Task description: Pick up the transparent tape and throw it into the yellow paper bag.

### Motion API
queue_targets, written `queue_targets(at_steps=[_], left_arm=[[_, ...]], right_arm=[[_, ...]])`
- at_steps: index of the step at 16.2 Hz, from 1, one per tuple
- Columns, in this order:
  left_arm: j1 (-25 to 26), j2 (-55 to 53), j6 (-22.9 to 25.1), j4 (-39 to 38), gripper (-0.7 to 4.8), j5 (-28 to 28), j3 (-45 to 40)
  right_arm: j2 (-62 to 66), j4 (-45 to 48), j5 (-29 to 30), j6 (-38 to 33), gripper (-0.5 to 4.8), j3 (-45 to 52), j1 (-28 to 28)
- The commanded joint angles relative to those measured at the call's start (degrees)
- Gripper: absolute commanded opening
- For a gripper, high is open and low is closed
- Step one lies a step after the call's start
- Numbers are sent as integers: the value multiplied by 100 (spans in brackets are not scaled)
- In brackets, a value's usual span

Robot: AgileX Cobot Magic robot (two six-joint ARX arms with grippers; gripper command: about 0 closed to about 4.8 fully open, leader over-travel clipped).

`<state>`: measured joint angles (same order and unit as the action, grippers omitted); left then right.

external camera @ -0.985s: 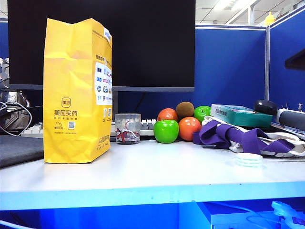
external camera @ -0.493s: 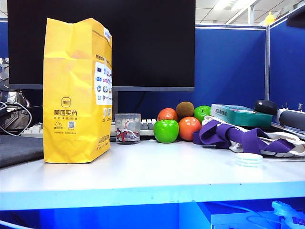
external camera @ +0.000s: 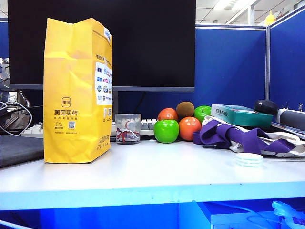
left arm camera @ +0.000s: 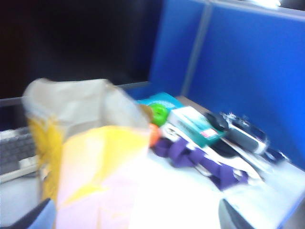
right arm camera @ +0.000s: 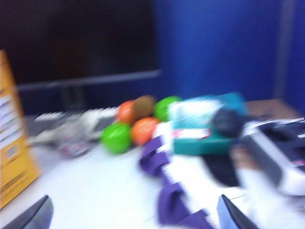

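The transparent tape [external camera: 249, 159], a low whitish disc, lies flat on the white table near its front right, in front of a purple cloth [external camera: 233, 136]. The yellow paper bag [external camera: 76, 90] stands upright at the left, with dark characters and a white label on its side. Neither gripper shows in the exterior view. In the blurred left wrist view my left gripper [left arm camera: 131, 220] is open and empty in front of the yellow paper bag. My right gripper [right arm camera: 133, 218] is open and empty above the table, facing the purple cloth [right arm camera: 167, 200]. The tape cannot be made out in either wrist view.
A clear cup with red marks [external camera: 127, 128] stands right of the bag. To its right sit a green apple [external camera: 166, 131], oranges and a kiwi, and farther right a teal box; behind the cup are a keyboard and a black monitor [external camera: 143, 43]. Blue partition walls close the back and right.
A dark shape at the exterior view's right edge rose to the top corner and then left the frame. Nothing on the table has moved.
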<state>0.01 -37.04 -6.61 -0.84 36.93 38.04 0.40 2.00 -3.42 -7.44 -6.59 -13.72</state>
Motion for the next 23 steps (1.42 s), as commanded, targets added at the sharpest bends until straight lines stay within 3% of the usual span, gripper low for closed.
queue_targets(at_steps=[1, 4, 9, 10, 12, 13, 18, 23], left_arm=[[-20, -876, 323, -404, 479, 608, 916], [-372, -1515, 629, -424, 479, 597, 1606], [-1285, -2402, 1045, -754, 479, 162, 2055], [-1432, -2597, 1478, -1244, 479, 52, 2203], [-1823, -2863, 2280, -2177, 479, -734, 2603], [-1928, -2988, 2424, -2509, 479, -960, 2789], [-2614, -3405, 2415, -2524, 479, -1062, 2911], [-3174, -4212, 2076, -2337, 479, -1379, 2911]], right_arm=[[372, 131, -310, 17, 479, -166, 0], [1231, 1180, -409, -59, 479, -496, 0], [4159, -385, -236, 214, 479, -2745, -2], [4931, -1016, 13, 223, 479, -3366, 2], [5838, -2004, 125, 658, 479, -4044, 2], [6151, -2328, 238, 693, 479, -4227, 0], [7154, -2603, 754, 710, 479, -4301, 0], [7928, -2090, 1106, 887, 479, -4301, 2]])
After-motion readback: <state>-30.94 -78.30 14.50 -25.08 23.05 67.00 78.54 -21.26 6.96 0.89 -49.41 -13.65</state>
